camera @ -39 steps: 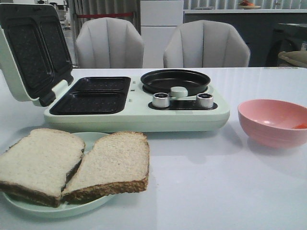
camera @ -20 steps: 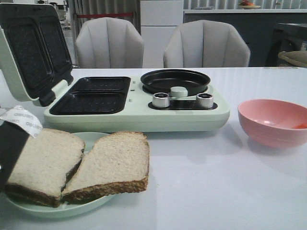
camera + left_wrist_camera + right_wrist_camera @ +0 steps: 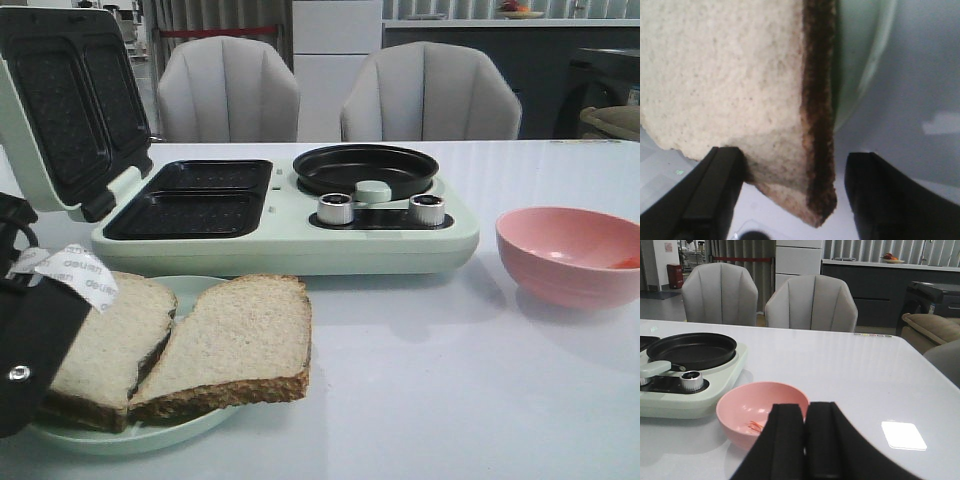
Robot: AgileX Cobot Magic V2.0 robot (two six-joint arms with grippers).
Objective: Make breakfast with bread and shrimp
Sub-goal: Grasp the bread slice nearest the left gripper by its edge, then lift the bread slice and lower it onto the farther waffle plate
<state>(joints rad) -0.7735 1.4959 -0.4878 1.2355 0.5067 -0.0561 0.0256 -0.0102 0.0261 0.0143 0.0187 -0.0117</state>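
- Bread [image 3: 240, 340]: two thick slices overlap on a pale green plate [image 3: 190, 290], which sits on the white table [image 3: 450, 390].
- Left gripper [image 3: 792, 192] has its jaws spread wide on either side of one slice's crust edge; in the wrist view one finger [image 3: 715, 185] touches the pale crumb face, while the other finger [image 3: 880, 195] stands apart from the brown crust. Nothing is clamped.
- From the front, the same gripper's black body, with a white label, covers the outer edge of the slice [image 3: 120, 330] nearest that arm.
- Beyond the left gripper stands a mint green breakfast maker [image 3: 290, 235]: lid [image 3: 70, 110] raised, two dark sandwich wells [image 3: 195, 200] exposed, a round black pan [image 3: 365, 168] and two silver knobs [image 3: 338, 208].
- Right gripper [image 3: 805, 440] has its black fingers pressed together with nothing between them.
- Just ahead of the right gripper sits a pink bowl [image 3: 740, 405]; small pinkish-orange shrimp [image 3: 756, 426] lie inside it, well apart from the bread.
- Two grey chairs [image 3: 230, 90] stand behind the table.
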